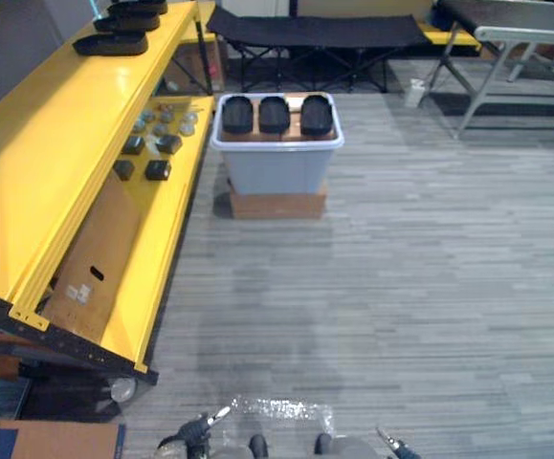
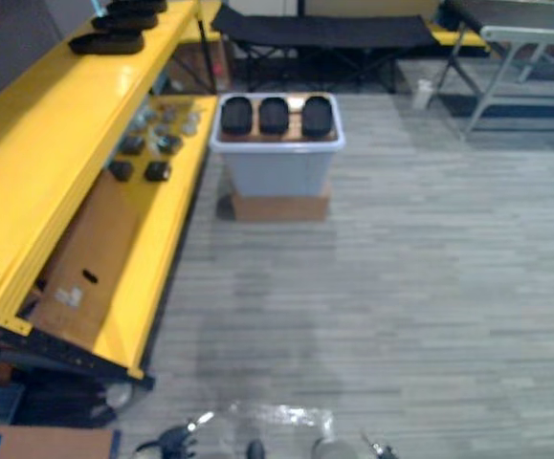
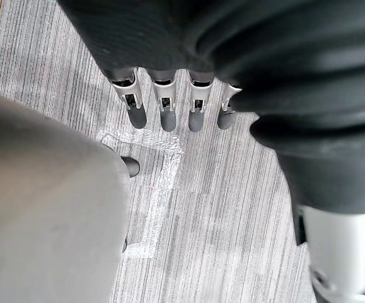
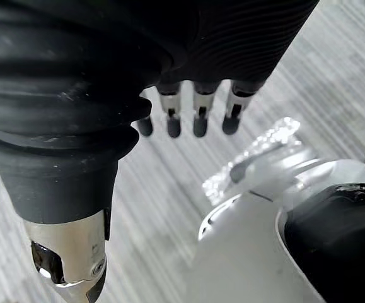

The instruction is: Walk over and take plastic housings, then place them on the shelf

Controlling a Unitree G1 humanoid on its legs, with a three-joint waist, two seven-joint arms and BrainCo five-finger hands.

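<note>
On my left stands a yellow shelf (image 1: 56,143). Three black plastic housings (image 1: 111,43) lie in a row at the far end of its top level. On the lower level there is a group of small dark and grey parts (image 1: 157,170), which may be fittings of some kind, and nearer to me a flat sheet of cardboard (image 1: 95,258) leans between the levels.

Just beside the shelf's far end, a grey bin (image 1: 277,167) sits on a cardboard box (image 1: 278,205). Three more black housings (image 1: 274,115) rest side by side across the top of the bin, well apart from me. Behind the bin is a black folding cot (image 1: 315,31), and far off to the right a grey table (image 1: 525,29).

My left hand (image 3: 168,110) hangs low at my side above the floor with its fingers straight and loose, holding nothing. My right hand (image 4: 201,117) hangs the same way, relaxed and empty, beside a shiny patch of tape (image 1: 281,411) on the floor.
</note>
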